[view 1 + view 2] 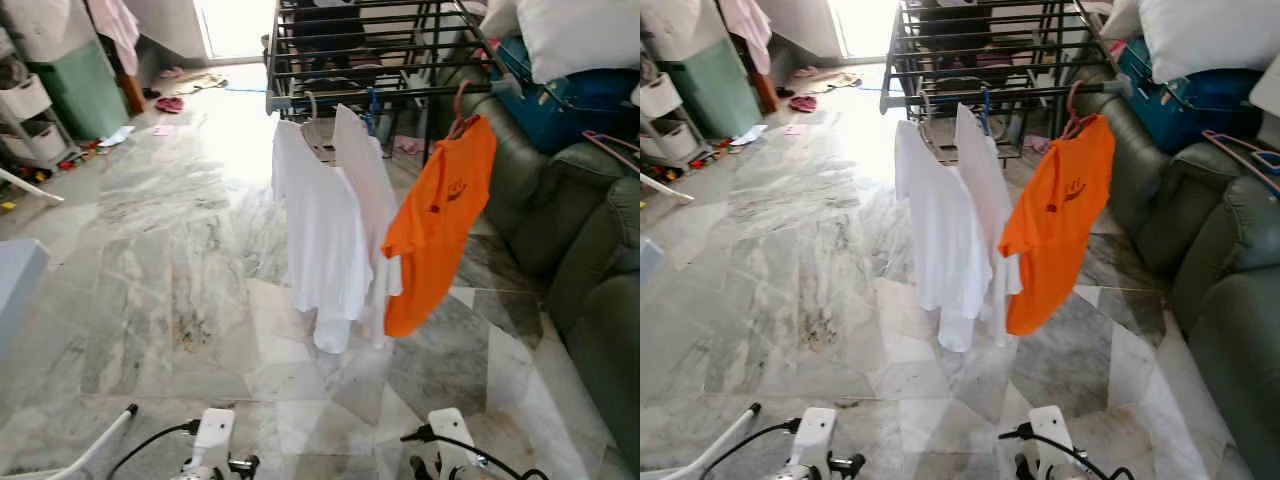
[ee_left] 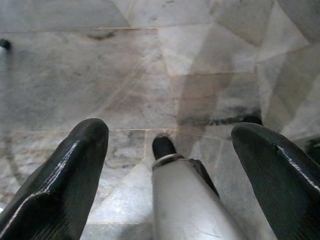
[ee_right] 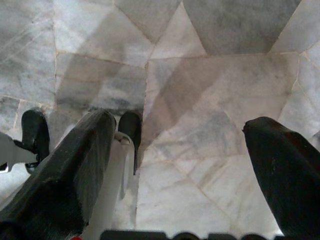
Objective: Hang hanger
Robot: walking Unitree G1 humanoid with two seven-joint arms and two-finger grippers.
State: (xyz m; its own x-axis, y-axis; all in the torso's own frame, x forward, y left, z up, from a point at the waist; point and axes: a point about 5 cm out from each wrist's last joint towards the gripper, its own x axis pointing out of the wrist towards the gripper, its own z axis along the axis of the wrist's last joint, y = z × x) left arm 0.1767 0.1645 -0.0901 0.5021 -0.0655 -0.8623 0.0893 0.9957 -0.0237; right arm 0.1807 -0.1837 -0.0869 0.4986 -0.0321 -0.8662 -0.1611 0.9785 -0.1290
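Observation:
A black metal drying rack (image 1: 372, 62) stands ahead across the marble floor. From its front rail hang two white shirts (image 1: 318, 232) on hangers, and to their right an orange shirt (image 1: 437, 222) on a red hanger (image 1: 459, 108). A spare pink hanger (image 1: 612, 148) lies on the sofa arm at the right. Both arms hang low near my body. My left gripper (image 2: 170, 135) is open over the floor tiles and holds nothing. My right gripper (image 3: 182, 125) is open too, also above bare floor.
A dark green sofa (image 1: 590, 260) runs along the right, with a blue bag (image 1: 560, 100) and a white pillow (image 1: 575, 35) on it. At the far left stand a green cabinet (image 1: 75, 90) and white shelves (image 1: 25, 115). Small items litter the floor there.

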